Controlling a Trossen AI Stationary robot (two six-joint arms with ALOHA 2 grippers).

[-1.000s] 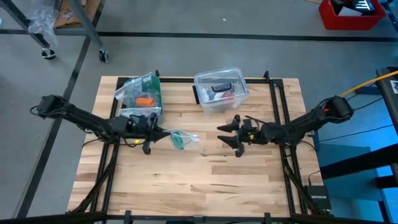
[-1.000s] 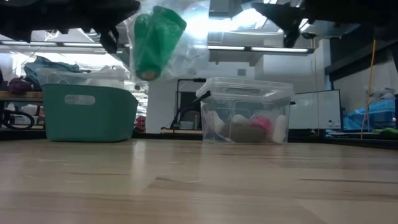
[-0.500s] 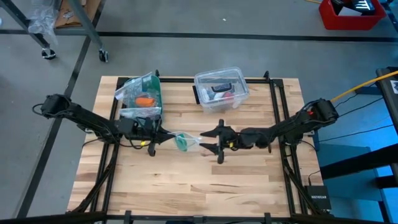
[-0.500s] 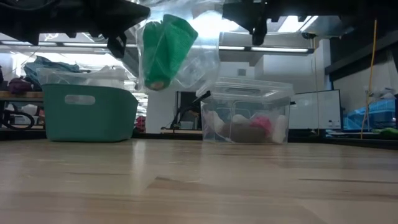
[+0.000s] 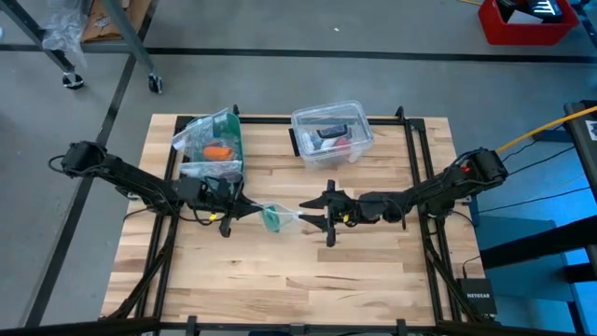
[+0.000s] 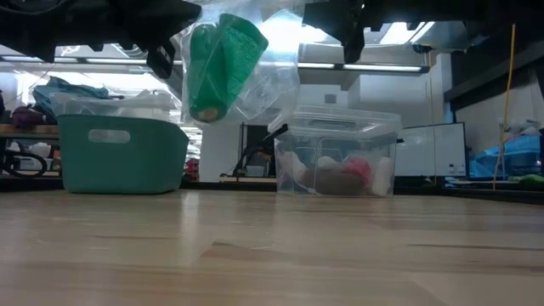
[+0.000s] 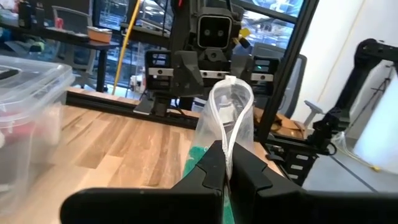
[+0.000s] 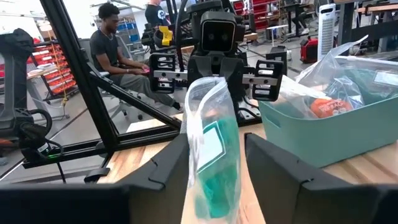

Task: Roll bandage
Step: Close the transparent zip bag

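The left gripper [image 5: 244, 207] is pinched shut on a clear plastic bag [image 6: 255, 72] holding the bandage [image 6: 217, 64], hanging above the wooden table [image 5: 280, 271] just in front of the teal bin [image 5: 213, 140]. The right gripper [image 5: 312, 212] stands wide, its 2 fingers [image 8: 283, 165] flanking the bag's free end. Bare tabletop lies nearer the front edge. Only the right wrist view shows a seated person [image 8: 118, 50] beyond.

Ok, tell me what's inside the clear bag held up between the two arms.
The clear bag holds the bandage, a teal-green roll. The left claw pinches the bag's edge. The crinkled plastic blurs the roll's surface, but a white label can be made out on it.
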